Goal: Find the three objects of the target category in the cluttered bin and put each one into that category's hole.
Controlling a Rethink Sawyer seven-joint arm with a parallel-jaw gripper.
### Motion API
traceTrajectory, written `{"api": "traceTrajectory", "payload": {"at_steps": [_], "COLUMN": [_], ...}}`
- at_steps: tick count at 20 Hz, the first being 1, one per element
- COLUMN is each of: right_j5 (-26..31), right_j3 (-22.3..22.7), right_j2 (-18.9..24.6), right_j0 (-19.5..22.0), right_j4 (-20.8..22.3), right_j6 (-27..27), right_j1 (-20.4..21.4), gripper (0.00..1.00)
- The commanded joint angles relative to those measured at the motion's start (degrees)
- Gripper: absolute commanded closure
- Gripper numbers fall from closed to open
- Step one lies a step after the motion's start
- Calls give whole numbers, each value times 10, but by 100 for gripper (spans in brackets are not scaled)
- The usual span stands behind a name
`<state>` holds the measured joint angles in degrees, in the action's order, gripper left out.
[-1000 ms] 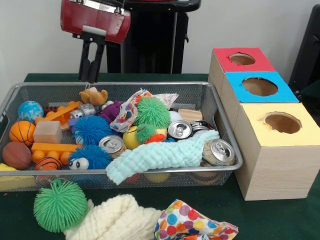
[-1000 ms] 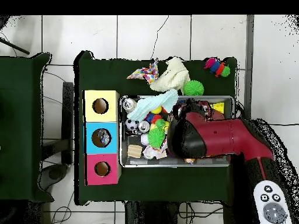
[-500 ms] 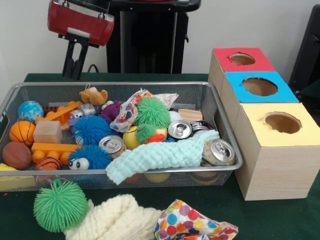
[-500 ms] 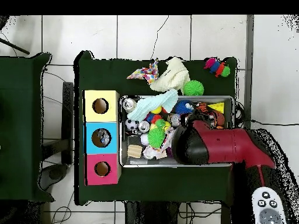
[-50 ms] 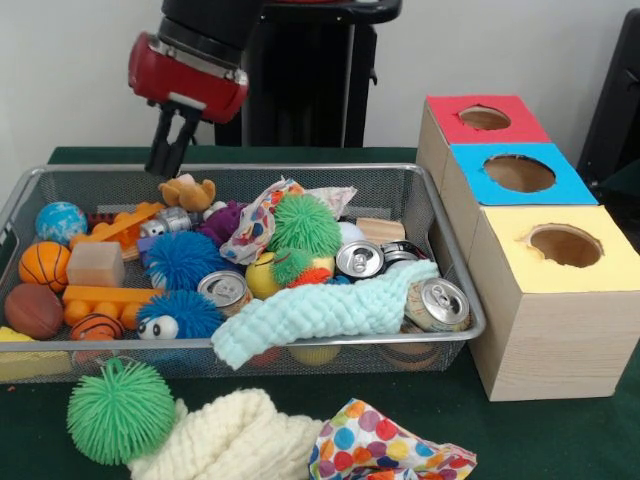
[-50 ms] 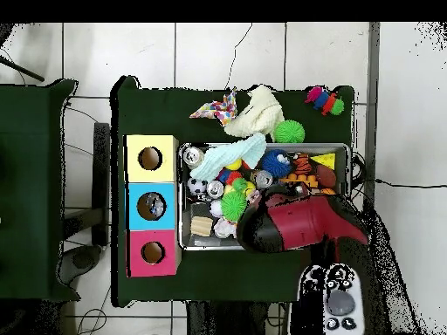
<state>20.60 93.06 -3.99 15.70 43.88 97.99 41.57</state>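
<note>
While the black two-fingered gripper [image 5: 166,158] hangs narrow and empty above the wire mesh bin's [image 5: 300,172] far rim, three silver drink cans [image 5: 359,259] lie among clutter, near the three wooden hole-topped boxes [image 5: 556,300].

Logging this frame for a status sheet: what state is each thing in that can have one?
gripper: fingers together, empty, above the bin's far rim
wire bin: full of clutter
mint cloth: draped over the bin's near rim
front can: lying tilted
yellow box: hole open
blue box: hole open
</note>
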Motion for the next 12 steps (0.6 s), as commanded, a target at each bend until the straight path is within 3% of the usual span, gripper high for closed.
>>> {"api": "traceTrajectory", "payload": {"at_steps": [1, 7, 12], "right_j5": [-43, -60, -74], "right_j3": [-30, -34, -51], "right_j2": [-70, -89, -105], "right_j0": [-43, -51, -53], "right_j4": [34, 5, 24], "right_j6": [149, 135, 96], "right_j1": [-82, -93, -106], "gripper": [100, 100, 100]}}
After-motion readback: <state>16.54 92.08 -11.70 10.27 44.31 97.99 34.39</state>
